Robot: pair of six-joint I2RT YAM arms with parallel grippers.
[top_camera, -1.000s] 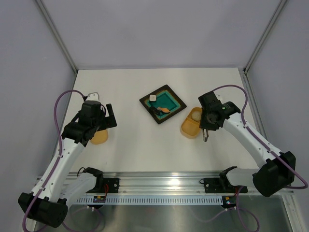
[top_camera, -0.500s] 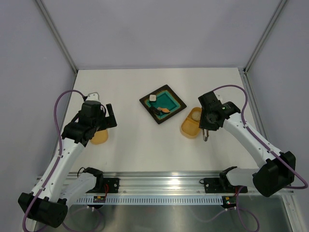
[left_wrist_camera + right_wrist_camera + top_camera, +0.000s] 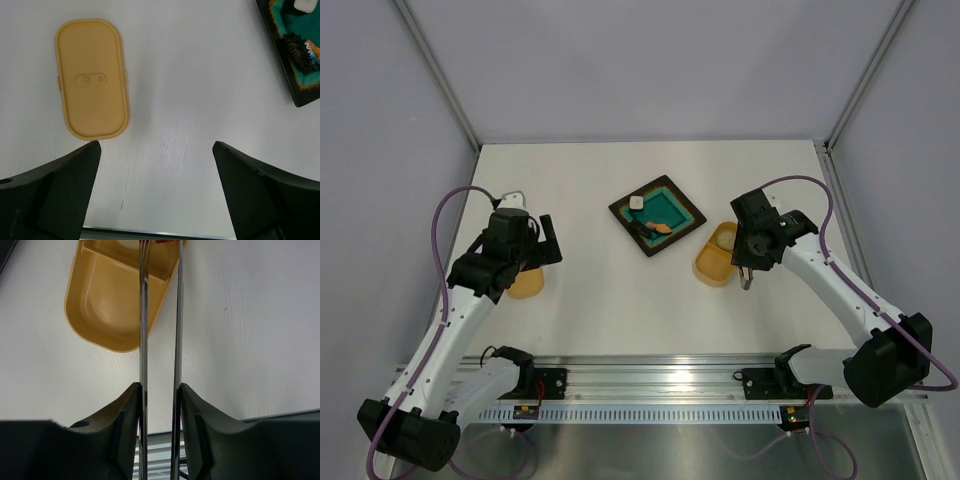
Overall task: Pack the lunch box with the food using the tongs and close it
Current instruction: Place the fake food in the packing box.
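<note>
While a beige ball point(image 3: 724, 238) is lodged in the lunch box point(image 3: 80, 315) at right, white cube point(image 3: 636, 202), orange slice point(image 3: 662, 228) and dark piece point(image 3: 642, 226) are listed unpacked on the plate point(image 3: 685, 205), the lid point(image 3: 91, 78) off at left by the spread left hand point(image 3: 156, 150), the tongs point(image 3: 143, 315) pinched in the right hand point(image 3: 160, 390).

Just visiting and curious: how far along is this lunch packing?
Done: a pale ball sits in the lunch box. In hand: the right fingers hold the tongs over it. Left: the cube, orange slice and dark piece on the plate, then the lid, lying apart.
</note>
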